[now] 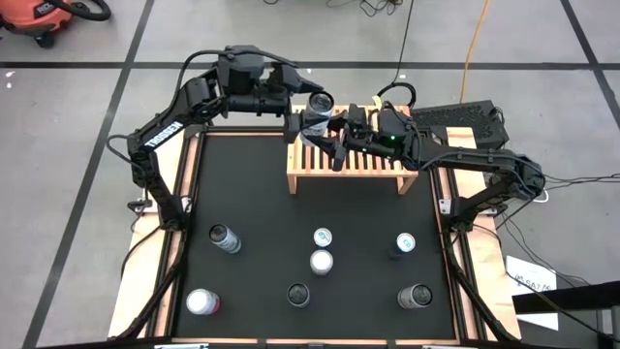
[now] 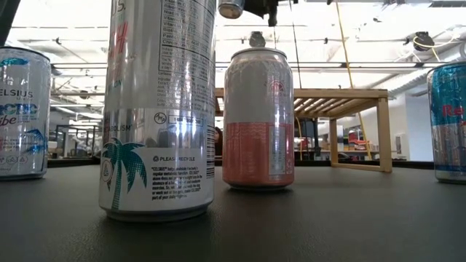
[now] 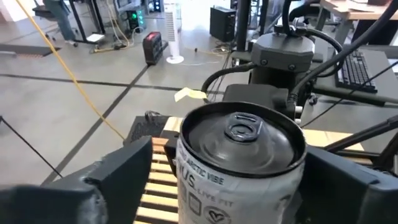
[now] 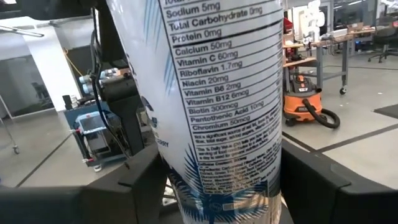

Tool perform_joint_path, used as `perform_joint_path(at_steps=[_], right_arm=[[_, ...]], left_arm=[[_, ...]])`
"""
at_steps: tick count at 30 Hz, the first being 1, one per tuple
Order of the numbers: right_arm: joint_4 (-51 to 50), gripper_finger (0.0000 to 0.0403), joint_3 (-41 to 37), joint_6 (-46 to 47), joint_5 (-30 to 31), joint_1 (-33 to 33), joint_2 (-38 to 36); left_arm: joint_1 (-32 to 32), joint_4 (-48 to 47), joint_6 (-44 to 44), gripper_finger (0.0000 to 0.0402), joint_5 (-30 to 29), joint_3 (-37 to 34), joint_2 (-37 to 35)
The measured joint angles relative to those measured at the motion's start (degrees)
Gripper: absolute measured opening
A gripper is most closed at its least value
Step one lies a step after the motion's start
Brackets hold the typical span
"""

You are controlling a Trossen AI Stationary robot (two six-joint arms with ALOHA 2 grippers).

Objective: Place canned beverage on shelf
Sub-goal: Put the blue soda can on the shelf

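A silver-white can with blue print (image 1: pixel 312 118) is in the air over the far left part of the light-wood slatted shelf (image 1: pixel 354 167). My right gripper (image 1: pixel 337 136) reaches in from the table's right and is shut on the can (image 4: pixel 224 124). My left gripper (image 1: pixel 302 116) reaches in from the far left. Its open fingers stand on either side of the can's upper part (image 3: pixel 239 155), and slats show through a gap beside one finger (image 3: pixel 124 177). In the low view the can's end (image 2: pixel 231 7) shows above the shelf (image 2: pixel 342 94). My right gripper pinches the can's side wall (image 4: pixel 186 186) between its two fingers, which lie across the can's body and come about level from the table's right. The can is lifted clear of the shelf, with its tab end (image 1: pixel 320 101) tipped toward the far edge.
Several other cans stand on the black mat nearer the front, among them ones at the near left (image 1: pixel 225 238), middle (image 1: pixel 322 262) and near right (image 1: pixel 415 296). A tall silver can (image 2: pixel 160 109) and a pink can (image 2: pixel 258 116) fill the low view's foreground.
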Motion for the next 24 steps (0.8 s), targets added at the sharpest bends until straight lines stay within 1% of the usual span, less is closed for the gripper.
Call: perform_joint_path(at_steps=[5,8,13,15,18,22,24], right_arm=[[0.02,0.0244,0.00,0.24,0.66,-0.53,0.00],[-0.18,0.0250,0.00,0.29,0.64,-0.99,0.02],[-1.25,0.0274,0.02,2.89,-0.32,-2.37,0.02],[-2.72,0.0288,0.14,3.66,-0.36,-2.89,-0.01],[-9.85,0.0306,0.17,4.06,0.75,-3.55,-1.41],[-19.41,0.0317,0.11,2.48,9.04,-4.08,-3.92],[-22.59,0.0318,0.11,1.94,13.10,-4.13,-5.56]], left_arm=[[1.62,0.16,-1.11,0.0266,0.60,0.00,0.02],[2.09,0.07,-1.10,0.0230,0.84,0.00,0.27],[2.69,0.01,-1.27,0.0226,1.10,0.00,0.53],[2.96,-0.16,-1.27,0.0227,0.22,0.00,0.55],[4.05,-0.72,-0.44,0.0239,-2.51,-0.07,0.68],[6.34,0.05,1.17,0.0239,-7.80,-0.04,0.66],[7.77,0.04,0.94,0.0237,-7.32,-0.04,0.69]])
